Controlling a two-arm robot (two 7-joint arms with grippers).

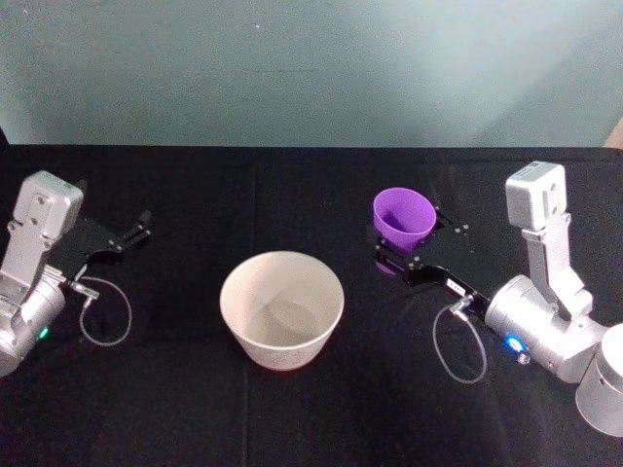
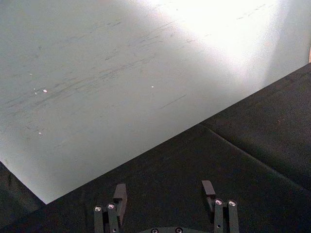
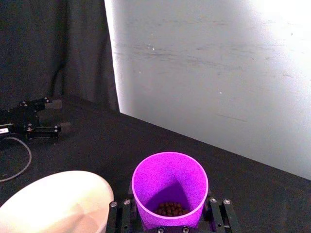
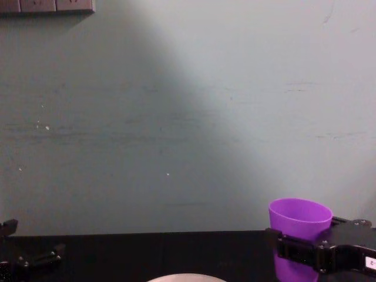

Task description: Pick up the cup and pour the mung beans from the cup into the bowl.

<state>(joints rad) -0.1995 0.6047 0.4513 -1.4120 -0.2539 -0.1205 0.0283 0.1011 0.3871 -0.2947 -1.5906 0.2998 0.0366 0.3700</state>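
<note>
We have the right gripper [image 1: 413, 239] closed snugly on the purple cup [image 1: 403, 214], held upright just right of the bowl [image 1: 282, 342] so that, we judge, its mung beans [image 3: 169, 208] cannot spill before tipping, while our left gripper [image 1: 133, 233] rests open and empty at the table's [image 1: 195, 195] left.

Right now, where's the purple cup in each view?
Head: cup right of centre, behind and right of the bowl.
Right wrist: cup held by the right gripper, beans inside.
Chest: cup lower right.
Left wrist: left gripper faces wall and table, away from it.
Shared landmark: the bowl's pale rim beside it.
</note>
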